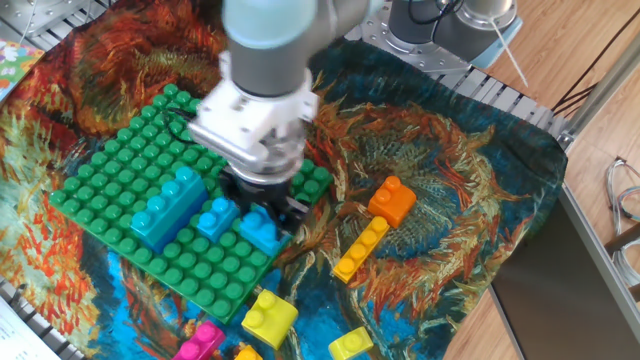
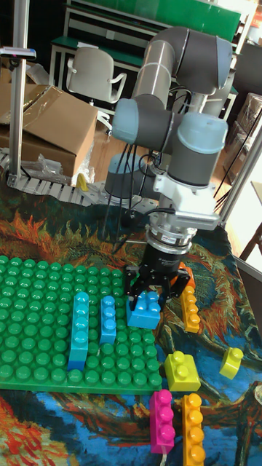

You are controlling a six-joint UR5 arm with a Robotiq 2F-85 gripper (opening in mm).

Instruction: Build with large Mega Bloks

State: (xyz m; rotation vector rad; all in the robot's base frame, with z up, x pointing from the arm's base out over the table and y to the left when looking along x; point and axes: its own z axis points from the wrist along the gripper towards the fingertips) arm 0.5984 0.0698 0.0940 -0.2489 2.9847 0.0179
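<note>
Patterned cloth (image 1: 460, 200) under green plate (image 1: 120, 170); gripper (image 2: 153, 293) clamps blue brick (image 2: 144, 312).

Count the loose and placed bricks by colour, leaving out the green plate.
Blue and light blue bricks: 4, one held in the gripper
Orange bricks: 3
Yellow bricks: 2
Pink bricks: 1
Total: 10

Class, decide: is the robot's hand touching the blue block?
Touching. The tall fixed view shows the hand with its fingers clamped on both sides of the blue block.
</note>
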